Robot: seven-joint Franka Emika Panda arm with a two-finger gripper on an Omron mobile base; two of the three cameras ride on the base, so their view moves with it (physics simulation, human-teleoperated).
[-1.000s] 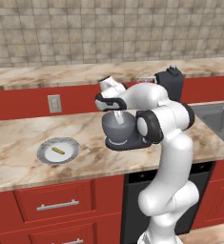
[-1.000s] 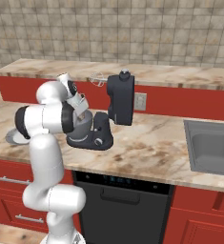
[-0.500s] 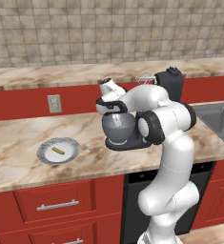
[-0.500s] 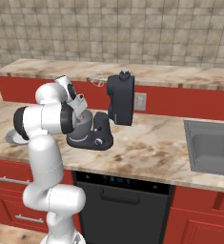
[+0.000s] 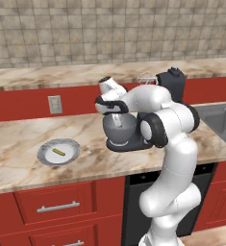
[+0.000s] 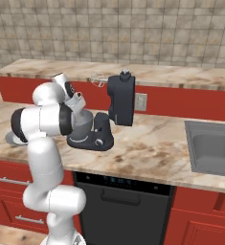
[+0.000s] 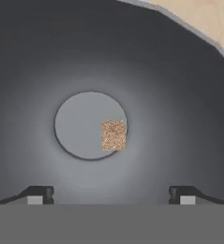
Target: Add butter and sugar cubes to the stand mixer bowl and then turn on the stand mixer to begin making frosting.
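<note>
- My gripper [image 7: 111, 194] hung straight above the bowl [image 5: 119, 129], pointing down into it, its fingers [image 7: 39, 194] spread wide with nothing between them
- Seen from the hand, a speckled tan sugar cube [image 7: 114, 135] lay on the flat round floor of the bowl, at that floor's edge, free of both fingertips
- The bowl sat on the flat base of the mixer [image 6: 120, 100], in front of its upright column
- The mixer's head was tilted back, away from the bowl, with the wire whisk [image 6: 97, 79] raised in the air on the bowl's side of it
- A small round knob [image 6: 99, 142] showed on the side of the mixer's base, just beside the bowl
- The butter [image 5: 58, 152] lay on a round plate [image 5: 72, 154], well apart from the bowl, on the side away from the sink [image 6: 209, 148]
- Bowl, mixer and plate all stood on the marble counter [image 5: 18, 158]
- A wall socket [image 5: 54, 104] sat on the red panel behind the plate
</note>
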